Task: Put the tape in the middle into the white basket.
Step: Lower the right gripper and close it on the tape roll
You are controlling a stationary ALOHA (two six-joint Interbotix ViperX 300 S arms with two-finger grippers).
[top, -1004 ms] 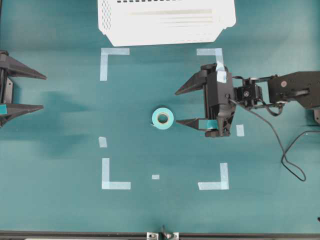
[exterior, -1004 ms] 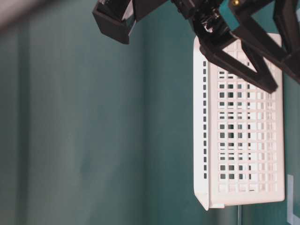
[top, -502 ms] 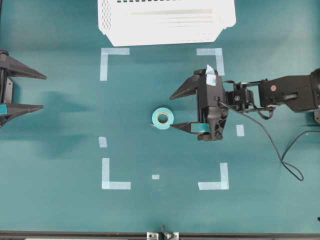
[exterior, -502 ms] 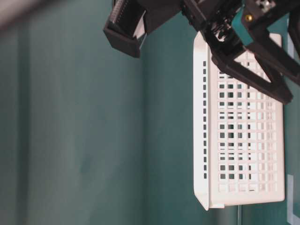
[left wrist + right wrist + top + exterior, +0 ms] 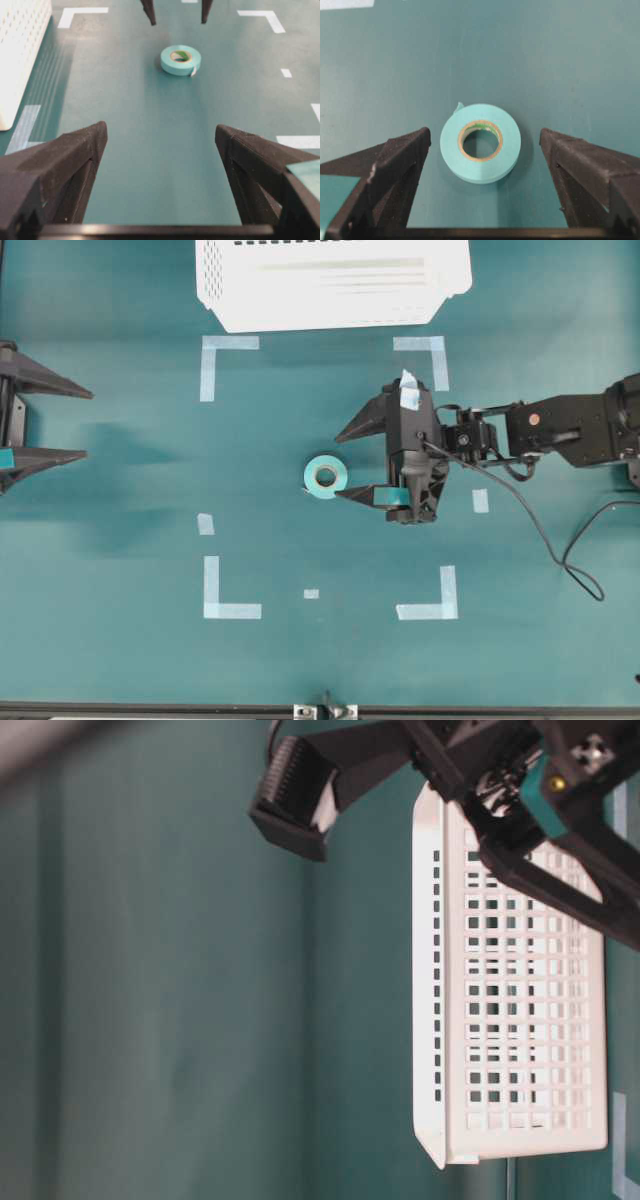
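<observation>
Change since earlier: right gripper (image 5: 347,462) has slid toward the worktop's middle, its fingertips now level with the tape (image 5: 326,477) instead of short of it; tape, basket and left gripper are where they were.
Overhead, tape: lies flat at the centre of the teal worktop (image 5: 130,660), inside the rectangle of pale corner marks (image 5: 227,592), apart from both black fingers.
Overhead, right gripper: spread wide, one fingertip just beside the roll's right edge, the other further toward the far edge.
Overhead, white basket (image 5: 330,285): at the far edge, midway along it, well apart from the tape.
Overhead, left gripper (image 5: 85,423): at the left edge, fingers spread, nothing between them.
Table-level view: white basket (image 5: 520,1010) fills the right side, slotted wall facing the camera; black parts of the right arm cross the top; tape not visible.
Left wrist view: left gripper (image 5: 160,137) spread over bare worktop; tape (image 5: 180,59) well ahead; the other gripper's two fingertips just beyond it.
Right wrist view: tape (image 5: 480,142) sits between the spread fingers of the right gripper (image 5: 485,140), touching neither, pale core showing.
</observation>
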